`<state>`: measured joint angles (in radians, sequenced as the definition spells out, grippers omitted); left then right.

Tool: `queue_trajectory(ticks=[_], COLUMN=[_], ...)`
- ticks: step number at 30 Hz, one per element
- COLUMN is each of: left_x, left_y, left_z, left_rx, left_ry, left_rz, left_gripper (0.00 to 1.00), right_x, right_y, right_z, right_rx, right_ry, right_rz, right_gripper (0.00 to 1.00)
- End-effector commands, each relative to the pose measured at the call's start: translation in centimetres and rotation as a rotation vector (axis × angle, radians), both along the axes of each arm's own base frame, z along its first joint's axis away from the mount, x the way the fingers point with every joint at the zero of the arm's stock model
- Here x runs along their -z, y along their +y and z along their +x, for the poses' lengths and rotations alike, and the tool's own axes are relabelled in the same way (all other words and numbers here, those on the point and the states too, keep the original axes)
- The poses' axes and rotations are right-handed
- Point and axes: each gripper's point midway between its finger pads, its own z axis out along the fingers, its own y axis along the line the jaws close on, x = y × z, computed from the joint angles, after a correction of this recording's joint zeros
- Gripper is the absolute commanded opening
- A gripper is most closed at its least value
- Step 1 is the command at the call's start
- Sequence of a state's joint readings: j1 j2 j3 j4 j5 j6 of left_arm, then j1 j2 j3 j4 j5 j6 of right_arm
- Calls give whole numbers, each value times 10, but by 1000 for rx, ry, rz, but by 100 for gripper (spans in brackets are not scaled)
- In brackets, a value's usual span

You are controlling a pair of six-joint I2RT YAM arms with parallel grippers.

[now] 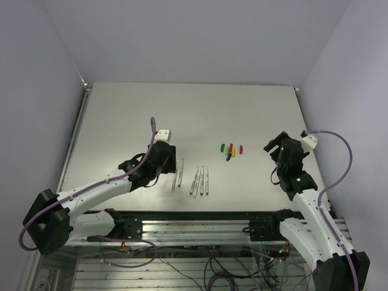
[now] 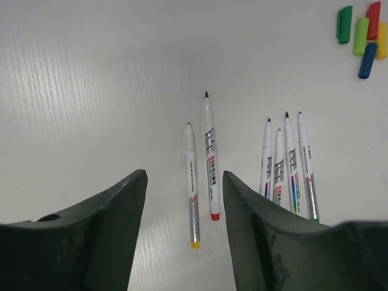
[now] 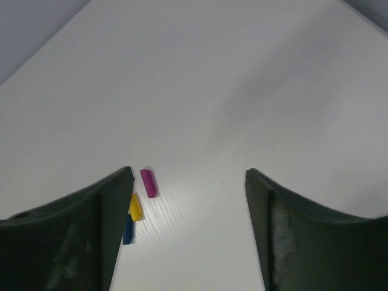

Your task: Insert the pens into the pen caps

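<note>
Several whitish pens lie side by side near the table's front: two to the left (image 1: 177, 174) and a tight group (image 1: 200, 180) just right of them. In the left wrist view a yellow-ended pen (image 2: 191, 188) and a red-ended pen (image 2: 210, 160) lie between and ahead of my fingers, with the group (image 2: 288, 163) to the right. The pen caps (image 1: 231, 150) sit in a cluster beyond the pens; green (image 2: 344, 24), red (image 2: 373, 19) and blue (image 2: 367, 60) show. My left gripper (image 1: 170, 159) (image 2: 183, 176) is open and empty over the two left pens' rear ends. My right gripper (image 1: 271, 147) (image 3: 188, 173) is open and empty, right of the caps; magenta (image 3: 148, 183), yellow (image 3: 135, 207) and blue (image 3: 127, 230) caps lie by its left finger.
The white table (image 1: 194, 109) is bounded by walls at the back and sides. A metal rail with cables (image 1: 194, 225) runs along the near edge, between the arm bases.
</note>
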<state>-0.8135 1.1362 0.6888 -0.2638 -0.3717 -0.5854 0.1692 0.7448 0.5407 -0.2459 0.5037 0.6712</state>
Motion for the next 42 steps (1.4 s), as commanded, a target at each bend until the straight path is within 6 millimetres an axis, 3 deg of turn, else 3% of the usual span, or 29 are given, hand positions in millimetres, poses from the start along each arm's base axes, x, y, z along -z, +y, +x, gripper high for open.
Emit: queue_trajectory(ticks=[1,4,6,7,9,11,12,13,15,28,42], left_x=[14,20,24,26,29,31,31,33,37,66,75], left_y=[1,2,1,1,0,-1,-2,-1,-1,-4,-11], left_z=[-8,-11,-13,-14,-15,-16,-16,-17,-19,-20,-5], left_rx=[-2,3,12,17,21,30,31,31,33,50,27], left_ry=[45,58,63,67,73,74,74,77,88,157,136], left_rz=[3,2,0,1,-2,-9,-13,-13,-9,55,146], left_gripper=[59,44,40,39,46,68,83,90,91,77,72], right_x=[-22,-27,-31,-32,-33,-35,-36,-36,-39,-32,-27], right_y=[5,6,5,5,8,15,19,22,28,19,24], right_z=[7,7,7,7,8,10,11,12,15,16,11], right_rx=[-38,-34,-38,-42,-70,-120,-145,-164,-190,-115,-137], right_ry=[-73,-122,-140,-144,-145,-153,-163,-172,-200,-157,-152], right_rz=[8,20,11,7,-3,-11,-12,-9,0,21,58], right_gripper=[59,18,11,11,36,46,51,58,68,58,54])
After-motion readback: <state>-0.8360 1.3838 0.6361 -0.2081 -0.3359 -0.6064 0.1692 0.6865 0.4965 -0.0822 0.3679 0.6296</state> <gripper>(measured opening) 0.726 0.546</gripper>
